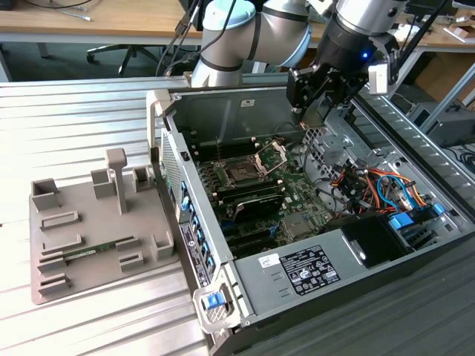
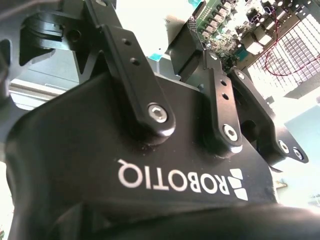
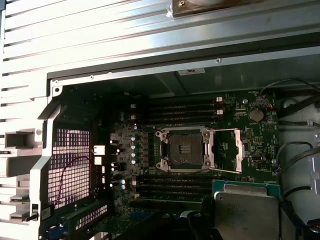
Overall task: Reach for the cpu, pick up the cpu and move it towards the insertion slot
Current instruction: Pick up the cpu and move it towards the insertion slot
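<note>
The gripper [image 1: 310, 111] hangs over the open computer case [image 1: 194, 222], fingers closed on the cpu [image 3: 245, 210], held near the open insertion slot [image 3: 184, 150]. A tilted chip could likely slip or miss the socket.

Case [image 1: 223, 297] is lying open on the surface [image 1: 82, 119]. Slot [image 1: 241, 174] is sitting on the board [image 1: 297, 194] inside it. Claw [image 1: 310, 111] is hanging above the inside of the case, holding the cpu [image 3: 247, 212] beside the slot. Fixture [image 1: 89, 230] is lying at the exterior view's left of the case.
</note>
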Controlling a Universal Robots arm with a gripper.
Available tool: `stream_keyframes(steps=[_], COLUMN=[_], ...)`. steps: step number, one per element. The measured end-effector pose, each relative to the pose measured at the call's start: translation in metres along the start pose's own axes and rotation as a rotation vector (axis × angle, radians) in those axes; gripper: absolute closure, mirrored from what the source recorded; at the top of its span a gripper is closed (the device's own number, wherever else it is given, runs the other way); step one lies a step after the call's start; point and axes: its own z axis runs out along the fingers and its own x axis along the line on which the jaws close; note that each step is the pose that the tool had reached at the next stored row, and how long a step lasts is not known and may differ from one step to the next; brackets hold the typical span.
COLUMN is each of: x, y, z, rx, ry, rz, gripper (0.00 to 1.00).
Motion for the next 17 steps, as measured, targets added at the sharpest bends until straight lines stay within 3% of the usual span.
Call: stream_keyframes(steps=[17], x=[0.0001], y=[-0.0005], z=[0.0065], rx=[0.0000], ry=[0.0000], rz=[0.000], gripper=[0.45])
